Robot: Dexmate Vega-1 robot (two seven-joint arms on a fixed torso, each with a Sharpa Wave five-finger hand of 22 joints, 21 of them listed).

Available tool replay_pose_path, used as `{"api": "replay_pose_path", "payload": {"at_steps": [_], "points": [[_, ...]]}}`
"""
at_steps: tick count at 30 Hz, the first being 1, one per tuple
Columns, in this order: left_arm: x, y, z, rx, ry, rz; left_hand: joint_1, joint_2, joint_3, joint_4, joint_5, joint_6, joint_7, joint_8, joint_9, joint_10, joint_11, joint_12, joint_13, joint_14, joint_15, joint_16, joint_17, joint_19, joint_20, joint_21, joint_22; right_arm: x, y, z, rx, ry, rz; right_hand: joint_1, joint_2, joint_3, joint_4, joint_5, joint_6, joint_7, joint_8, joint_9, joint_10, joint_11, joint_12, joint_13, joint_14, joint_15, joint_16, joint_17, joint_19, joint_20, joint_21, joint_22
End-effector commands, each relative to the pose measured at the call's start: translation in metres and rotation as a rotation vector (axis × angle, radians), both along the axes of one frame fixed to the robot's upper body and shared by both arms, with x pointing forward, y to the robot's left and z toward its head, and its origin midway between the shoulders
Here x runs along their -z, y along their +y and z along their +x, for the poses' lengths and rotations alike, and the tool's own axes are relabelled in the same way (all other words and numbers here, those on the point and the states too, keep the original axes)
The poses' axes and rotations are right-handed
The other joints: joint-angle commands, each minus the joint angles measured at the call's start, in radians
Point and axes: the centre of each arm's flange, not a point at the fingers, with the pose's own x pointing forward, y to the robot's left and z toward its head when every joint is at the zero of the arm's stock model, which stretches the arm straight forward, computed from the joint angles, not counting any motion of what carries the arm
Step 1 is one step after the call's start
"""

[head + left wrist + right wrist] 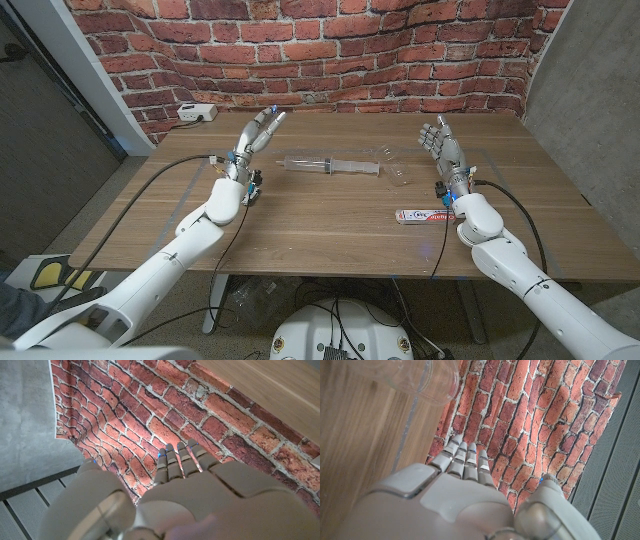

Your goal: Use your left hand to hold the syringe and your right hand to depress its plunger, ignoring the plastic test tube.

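A clear syringe (331,165) lies on its side on the wooden table (320,240), near the middle towards the back. Just right of it lies the clear plastic test tube (396,168), whose open end shows in the right wrist view (427,377). My left hand (256,138) is raised left of the syringe, fingers straight and apart, holding nothing. My right hand (441,146) stands right of the test tube, fingers up and empty. The wrist views show the palm sides of the left hand (185,490) and right hand (450,500) with fingers extended towards the brick wall.
A small white packet with red and blue print (422,216) lies on the table in front of my right wrist. A white power strip (196,113) sits at the back left corner. A brick-pattern backdrop (320,50) stands behind the table.
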Motion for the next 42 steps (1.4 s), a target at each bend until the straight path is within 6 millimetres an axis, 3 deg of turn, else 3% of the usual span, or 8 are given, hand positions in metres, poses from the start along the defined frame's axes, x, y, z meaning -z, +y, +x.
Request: {"api": "replay_pose_path", "payload": {"at_steps": [1, 8, 12, 28, 42], "points": [[-0.01, -0.004, -0.012, -0.153, -0.024, 0.153, 0.021, 0.006, 0.007, -0.009, -0.004, 0.014, -0.003, 0.006, 0.002, 0.012, -0.008, 0.0, 0.006, 0.013, 0.001, -0.002, 0.003, 0.008, -0.009, -0.002, 0.001, 0.003, 0.005, -0.002, 0.003, 0.005, 0.009, 0.009, 0.0, 0.0, -0.008, -0.004, -0.005, 0.002, -0.002, 0.005, 0.009, 0.001, 0.006, 0.001, 0.007, -0.002, 0.003, 0.003, 0.005, 0.001, 0.01, 0.001], [-0.015, -0.01, -0.013, -0.19, -0.021, 0.216, 0.046, 0.014, 0.016, -0.021, -0.008, 0.02, -0.008, 0.005, 0.002, 0.016, -0.007, -0.003, 0.006, 0.017, -0.004, -0.005, 0.003, 0.013, -0.014, -0.004, 0.001, 0.005, 0.005, -0.002, 0.003, 0.008, 0.01, 0.01, 0.001, 0.0, -0.009, -0.005, -0.005, 0.001, -0.003, 0.005, 0.011, 0.001, 0.006, 0.001, 0.008, -0.002, 0.003, 0.004, 0.004, 0.001, 0.009, 0.001], [-0.017, -0.013, -0.013, -0.21, -0.011, 0.252, 0.077, 0.022, 0.026, -0.036, -0.016, 0.054, -0.019, 0.012, 0.003, 0.025, -0.022, -0.007, 0.006, 0.022, -0.008, -0.009, 0.003, 0.019, -0.016, -0.007, 0.002, 0.005, 0.006, -0.002, 0.001, 0.011, 0.01, 0.01, 0.002, 0.0, -0.009, -0.005, -0.003, -0.001, -0.003, 0.005, 0.012, 0.001, 0.006, 0.001, 0.009, -0.001, 0.003, 0.004, 0.005, 0.001, 0.009, 0.002], [-0.031, -0.026, -0.009, -0.29, 0.086, 0.439, 0.099, 0.025, 0.031, -0.047, -0.024, 0.057, -0.019, 0.007, 0.004, 0.032, -0.027, -0.01, 0.007, 0.024, -0.016, -0.013, 0.003, 0.022, -0.02, -0.01, 0.002, 0.005, 0.006, -0.002, 0.0, 0.02, 0.006, 0.015, 0.006, 0.001, -0.012, -0.007, -0.002, -0.001, -0.004, 0.005, 0.013, 0.001, 0.005, 0.001, 0.011, -0.002, 0.003, 0.004, 0.007, 0.002, 0.01, 0.002], [-0.045, -0.031, -0.008, -0.398, 0.147, 0.624, 0.112, 0.025, 0.032, -0.053, -0.031, 0.053, -0.024, 0.0, 0.005, 0.033, -0.034, -0.015, 0.007, 0.025, -0.022, -0.015, 0.003, 0.024, -0.023, -0.013, 0.003, 0.005, 0.004, -0.002, -0.002, 0.031, 0.013, 0.037, 0.029, 0.015, -0.02, -0.01, 0.004, -0.001, -0.004, 0.005, 0.017, 0.0, 0.005, 0.001, 0.012, -0.002, 0.002, 0.003, 0.006, 0.004, 0.009, 0.002]]}}
